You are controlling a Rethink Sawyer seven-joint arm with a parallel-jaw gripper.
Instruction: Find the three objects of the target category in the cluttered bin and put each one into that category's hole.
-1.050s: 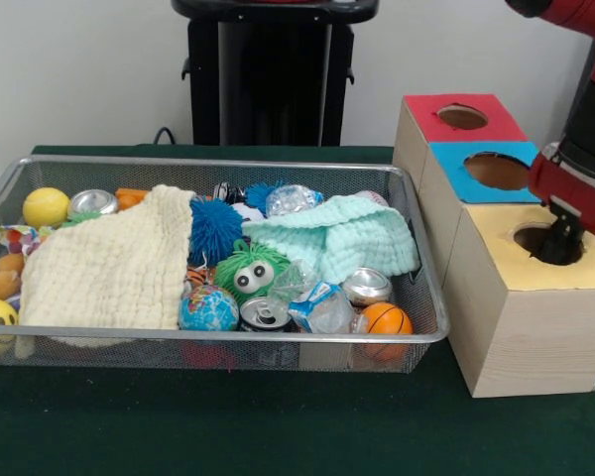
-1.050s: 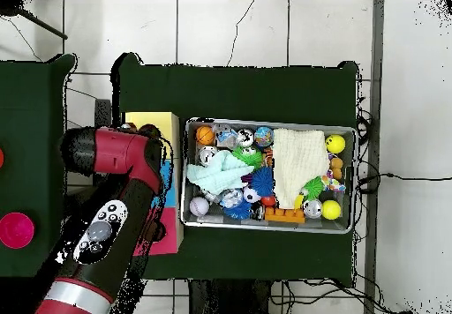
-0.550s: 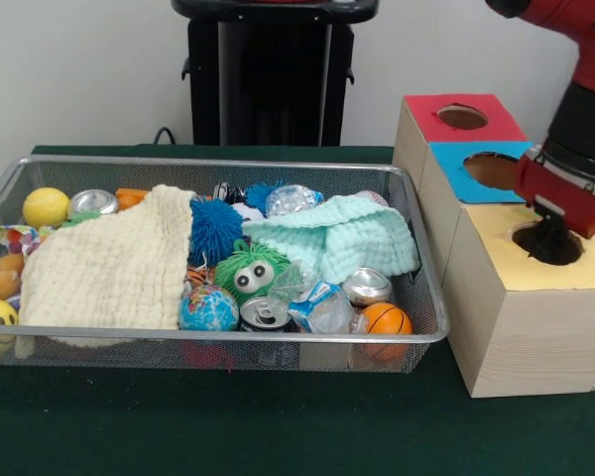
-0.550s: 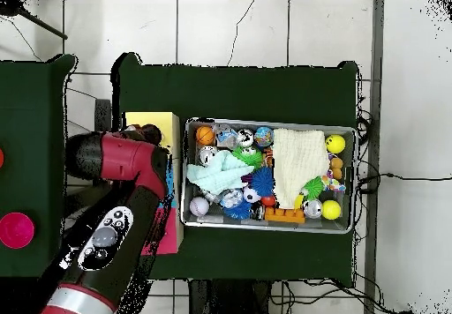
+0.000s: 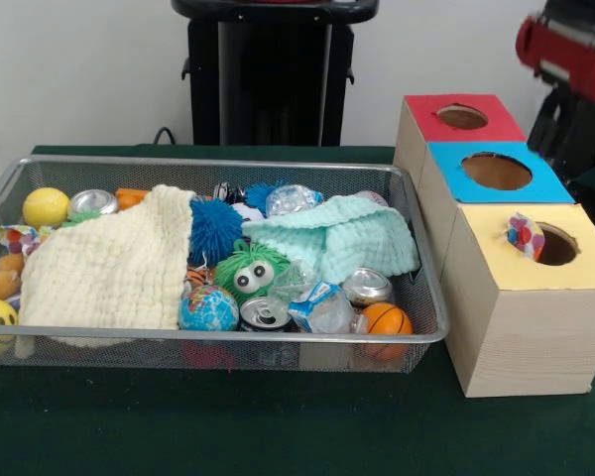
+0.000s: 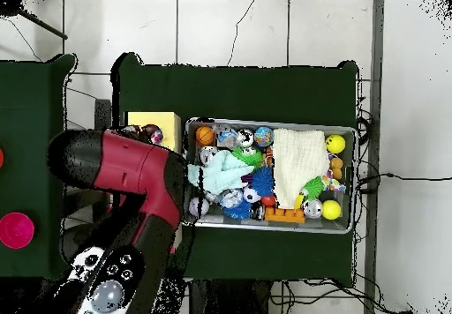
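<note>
Resting on the rim of the yellow box's hole (image 5: 557, 244), a small multicoloured ball (image 5: 525, 236) sits beside the blue box (image 5: 496, 174). Left of the yellow box, the wire bin (image 5: 422, 288) holds balls, cans and cloths. Whether the end effector (image 5: 565, 59), above the boxes, is open or closed cannot be told.

A wire mesh bin (image 5: 416, 334) sat left of three wooden boxes (image 5: 521, 327). A small multicoloured ball (image 5: 525, 236) rested on the nearest box, at its hole's (image 5: 557, 244) rim.

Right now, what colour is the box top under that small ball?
Yellow, clearest in the front view.
</note>
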